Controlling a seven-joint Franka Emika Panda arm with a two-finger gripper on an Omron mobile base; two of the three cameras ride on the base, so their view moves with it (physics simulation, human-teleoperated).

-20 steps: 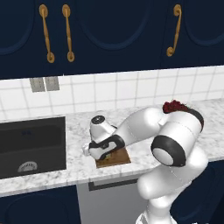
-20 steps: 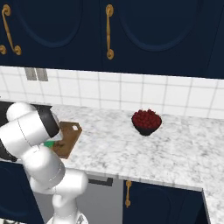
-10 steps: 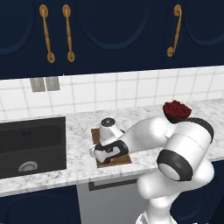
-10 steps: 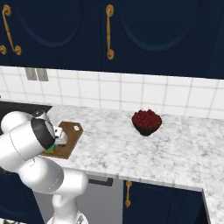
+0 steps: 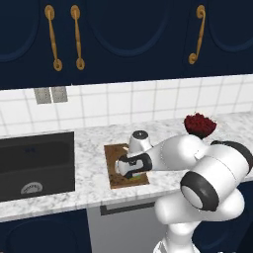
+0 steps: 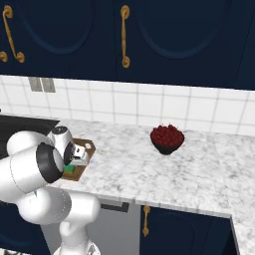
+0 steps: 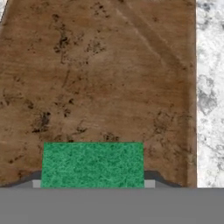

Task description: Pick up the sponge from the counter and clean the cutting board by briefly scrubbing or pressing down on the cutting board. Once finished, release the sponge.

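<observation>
The green sponge (image 7: 92,164) sits between my fingertips (image 7: 157,178), low against the dark-brown stained cutting board (image 7: 109,74). My gripper (image 7: 92,183) is shut on the sponge. In the left base view the gripper (image 5: 124,170) points down over the middle of the cutting board (image 5: 111,154) on the speckled counter (image 5: 89,148). From the right base view a strip of the sponge (image 6: 69,170) peeks out under the hand (image 6: 76,158), with the cutting board (image 6: 88,146) beneath it. The counter (image 7: 210,87) runs along the board's right side in the hand view.
A black sink basin (image 5: 34,163) is set into the counter just left of the board. A dark bowl of red fruit (image 5: 200,124) (image 6: 167,139) stands further right near the tiled wall. The counter's front edge (image 5: 59,207) lies close below the board.
The hand has swung from the board's left edge to over its middle and come down, carrying the sponge against the wood.
</observation>
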